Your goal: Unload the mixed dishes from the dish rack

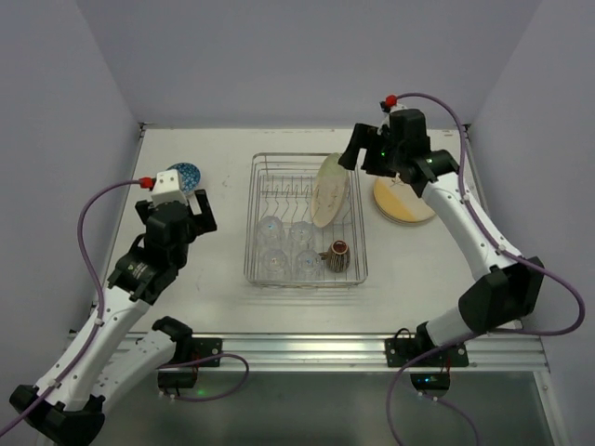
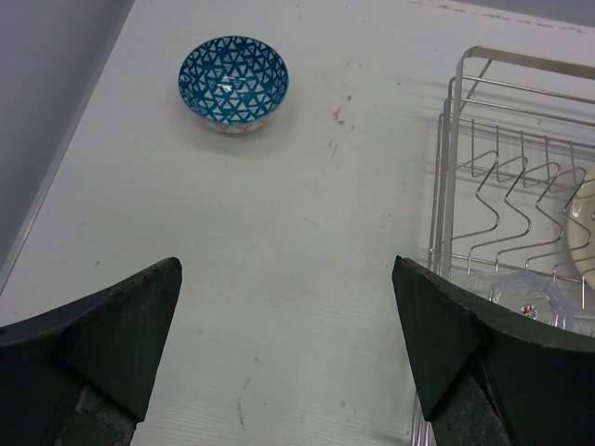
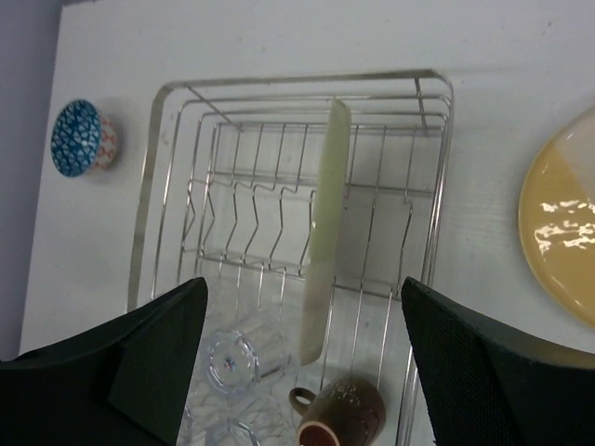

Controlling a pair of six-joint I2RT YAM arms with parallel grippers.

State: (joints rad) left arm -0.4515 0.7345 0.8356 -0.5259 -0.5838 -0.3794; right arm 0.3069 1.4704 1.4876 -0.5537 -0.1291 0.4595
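Note:
The silver wire dish rack (image 1: 256,223) stands mid-table. One pale-green plate (image 1: 329,190) stands on edge in its prongs; it shows edge-on in the right wrist view (image 3: 321,251). Several clear glasses (image 1: 271,230) and a brown mug (image 1: 338,255) lie in the rack's near part. The blue-patterned bowl (image 1: 186,174) sits on the table left of the rack, upright in the left wrist view (image 2: 233,81). Cream plates (image 1: 405,202) lie stacked right of the rack. My left gripper (image 1: 197,206) is open and empty near the bowl. My right gripper (image 1: 351,149) is open above the standing plate.
Grey walls close the table on the left, back and right. The rack's corner (image 2: 465,121) shows at the right of the left wrist view. A metal rail (image 1: 307,348) runs along the near edge by the arm bases.

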